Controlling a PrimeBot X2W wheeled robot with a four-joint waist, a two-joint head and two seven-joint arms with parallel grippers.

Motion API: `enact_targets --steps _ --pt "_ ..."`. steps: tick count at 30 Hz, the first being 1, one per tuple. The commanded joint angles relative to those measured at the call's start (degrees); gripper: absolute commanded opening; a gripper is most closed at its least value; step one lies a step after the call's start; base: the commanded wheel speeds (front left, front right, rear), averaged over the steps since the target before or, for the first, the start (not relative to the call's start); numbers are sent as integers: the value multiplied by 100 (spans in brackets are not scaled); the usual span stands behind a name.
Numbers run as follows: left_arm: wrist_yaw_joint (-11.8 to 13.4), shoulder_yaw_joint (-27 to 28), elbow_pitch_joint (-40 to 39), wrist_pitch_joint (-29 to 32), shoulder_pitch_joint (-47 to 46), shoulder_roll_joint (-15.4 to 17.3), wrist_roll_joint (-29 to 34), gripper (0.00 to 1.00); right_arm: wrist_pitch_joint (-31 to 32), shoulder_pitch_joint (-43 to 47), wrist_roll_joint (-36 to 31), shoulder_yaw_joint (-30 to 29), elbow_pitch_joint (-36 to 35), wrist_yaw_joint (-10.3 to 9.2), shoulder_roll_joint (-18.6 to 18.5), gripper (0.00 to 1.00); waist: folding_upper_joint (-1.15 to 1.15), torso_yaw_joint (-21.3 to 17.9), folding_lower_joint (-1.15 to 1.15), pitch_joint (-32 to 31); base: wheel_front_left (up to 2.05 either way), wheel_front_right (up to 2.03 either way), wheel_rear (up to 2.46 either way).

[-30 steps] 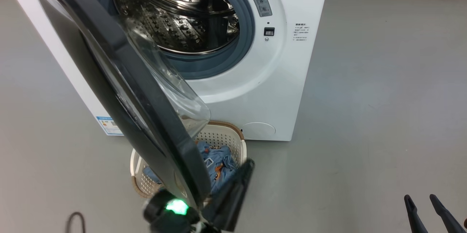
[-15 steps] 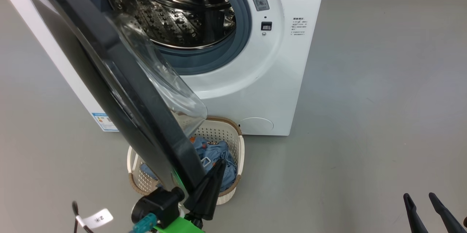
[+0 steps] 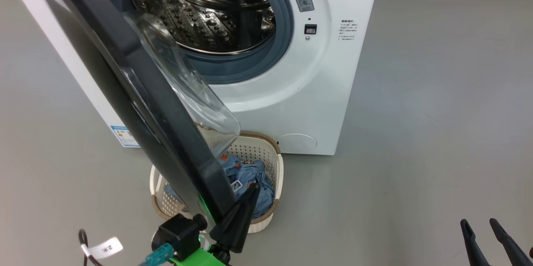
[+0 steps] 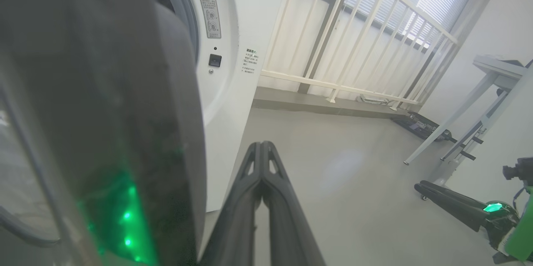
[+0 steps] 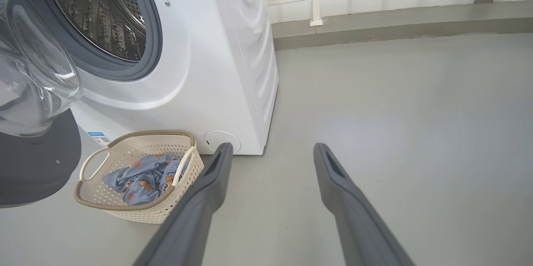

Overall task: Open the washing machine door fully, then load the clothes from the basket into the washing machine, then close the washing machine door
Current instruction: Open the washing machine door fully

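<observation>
The white washing machine (image 3: pixel 333 91) stands with its steel drum (image 3: pixel 208 12) exposed. The black washing machine door (image 3: pixel 137 91) with its clear glass bowl swings out toward me, roughly square to the machine's front. Beneath the door sits the cream basket (image 3: pixel 250 153) holding the light-blue clothes (image 3: pixel 250 174). My left gripper (image 3: pixel 254 187) is shut on nothing, close beside the door's lower outer edge; I cannot tell whether it touches. In the left wrist view its fingers (image 4: pixel 262 144) lie pressed together beside the door (image 4: pixel 104 133). My right gripper (image 3: pixel 479 223) hangs open over bare floor, right of the basket (image 5: pixel 137 212) and clothes (image 5: pixel 145 176).
Grey floor spreads to the right of the machine. A white railing (image 4: pixel 341 49) on a low ledge (image 5: pixel 374 24) runs behind it. White table legs (image 4: pixel 458 124) stand at the far right. A cable with a white tag (image 3: pixel 102 249) lies by my left arm.
My left gripper has turned at the door's edge and its fingers now point up along it. The head view has shifted slightly. The door's angle looks the same.
</observation>
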Motion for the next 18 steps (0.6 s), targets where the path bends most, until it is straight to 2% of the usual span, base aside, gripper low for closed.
enact_targets --steps 1,18 --pt "73 382 -122 -37 -105 76 -18 0 -68 -88 -36 78 -140 16 -135 100 0 25 0 -16 0 0 0" --pt "44 825 -257 -37 374 76 181 0 -68 -31 -36 149 -154 16 -125 100 0 168 0 -110 0 0 0"
